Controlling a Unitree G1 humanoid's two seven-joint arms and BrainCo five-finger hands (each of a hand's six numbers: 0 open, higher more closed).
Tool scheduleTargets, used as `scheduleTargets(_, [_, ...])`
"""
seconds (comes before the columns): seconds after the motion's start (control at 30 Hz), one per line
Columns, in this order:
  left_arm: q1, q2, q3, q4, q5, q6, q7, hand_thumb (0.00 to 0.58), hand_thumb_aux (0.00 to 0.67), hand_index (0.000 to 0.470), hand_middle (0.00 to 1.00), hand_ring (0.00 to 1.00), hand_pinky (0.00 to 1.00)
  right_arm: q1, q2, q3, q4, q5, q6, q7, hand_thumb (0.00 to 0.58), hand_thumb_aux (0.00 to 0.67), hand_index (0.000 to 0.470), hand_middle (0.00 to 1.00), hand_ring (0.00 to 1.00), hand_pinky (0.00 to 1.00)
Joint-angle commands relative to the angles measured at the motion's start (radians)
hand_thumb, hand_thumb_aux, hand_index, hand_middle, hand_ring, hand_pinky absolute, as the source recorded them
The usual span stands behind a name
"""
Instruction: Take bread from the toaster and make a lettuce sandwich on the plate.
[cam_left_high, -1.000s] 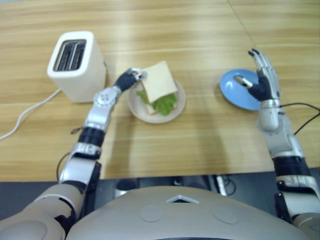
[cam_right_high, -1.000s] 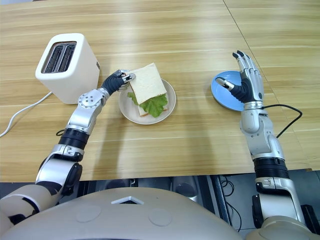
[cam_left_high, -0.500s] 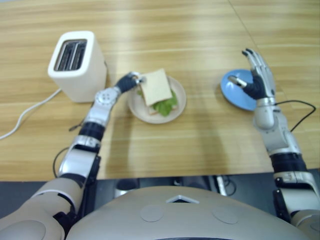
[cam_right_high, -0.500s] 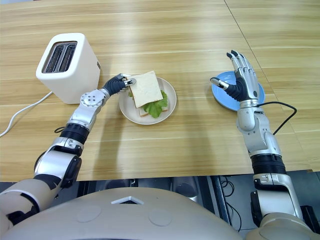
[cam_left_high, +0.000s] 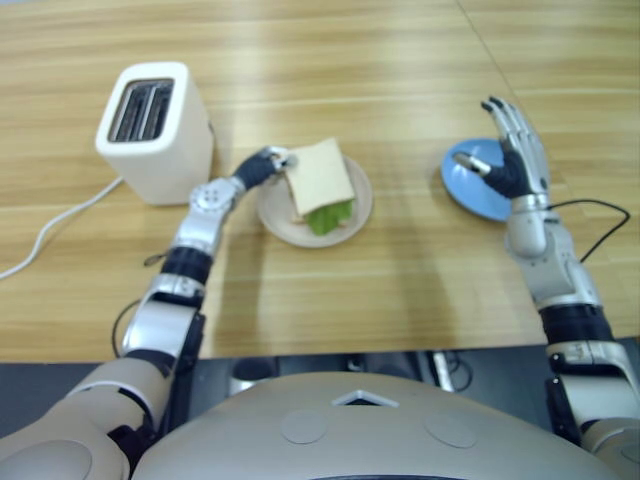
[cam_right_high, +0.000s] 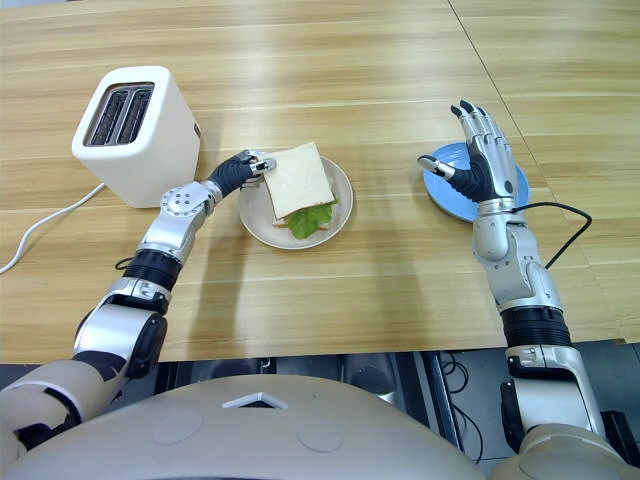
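Top slice (cam_right_high: 298, 178) of bread lies on the lettuce (cam_right_high: 310, 216) on the tan plate (cam_right_high: 256, 228), mid-table. Slice roughly square, flat or nearly so; longer run goes near-to-far, skewed a bit off the wood grain, far end leaning twd toaster. Lettuce pokes out under its near edge; crust of a lower slice (cam_right_high: 327, 223) peeks at near-left. Left hand (cam_right_high: 243, 168) sits at plate's far-left rim, fingertips pinching the slice's left corner, forearm running back along the table (cam_right_high: 390, 250). Toaster (cam_right_high: 133, 135) stands upright just left of that hand, apart from it, slots running near-to-far; white cord (cam_right_high: 45, 225) trails off its near-left side. Right hand (cam_right_high: 480, 150) is upright over the blue dish (cam_right_high: 445, 195), fingers spread, palm facing left, holding nothing. Black cable (cam_right_high: 560, 215) loops by right forearm. Open room: bare wood btwn plate and blue dish, wide bare stretch on far side, narrower strip btwn plate and table's near edge.
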Motion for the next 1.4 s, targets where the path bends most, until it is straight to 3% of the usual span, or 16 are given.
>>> scheduleTargets(0.03, [0.010,-0.003,0.015,-0.027,-0.029,0.001,-0.037,0.580,0.670,0.460,1.00,1.00,1.00,-0.002,-0.004,0.012,0.017,-0.009,0.000,0.000,0.000,0.000,0.000,0.00,0.00,0.00])
scheduleTargets(0.4, [-0.010,-0.014,-0.003,0.107,-0.010,-0.011,-0.079,0.580,0.670,0.460,1.00,1.00,1.00,-0.002,-0.002,0.017,0.012,-0.018,0.000,0.004,0.000,0.000,0.000,0.00,0.00,0.00])
scheduleTargets(0.7, [-0.100,-0.018,0.019,0.407,0.033,-0.072,0.027,0.580,0.670,0.460,1.00,1.00,1.00,-0.005,0.009,0.057,-0.005,0.013,-0.033,0.061,0.000,0.000,0.000,0.00,0.00,0.00])
scheduleTargets(1.1, [-0.118,-0.037,-0.028,0.576,0.126,-0.051,0.092,0.580,0.670,0.460,1.00,1.00,1.00,-0.071,0.031,0.349,0.007,-0.223,-0.159,0.128,0.000,0.000,0.000,0.00,0.00,0.00])
scheduleTargets(1.4, [-0.113,-0.039,-0.017,0.579,0.140,-0.051,0.093,0.580,0.670,0.460,1.00,1.00,1.00,-0.269,0.122,0.542,0.150,-0.423,-0.160,0.063,0.000,0.000,0.000,0.00,0.00,0.00])
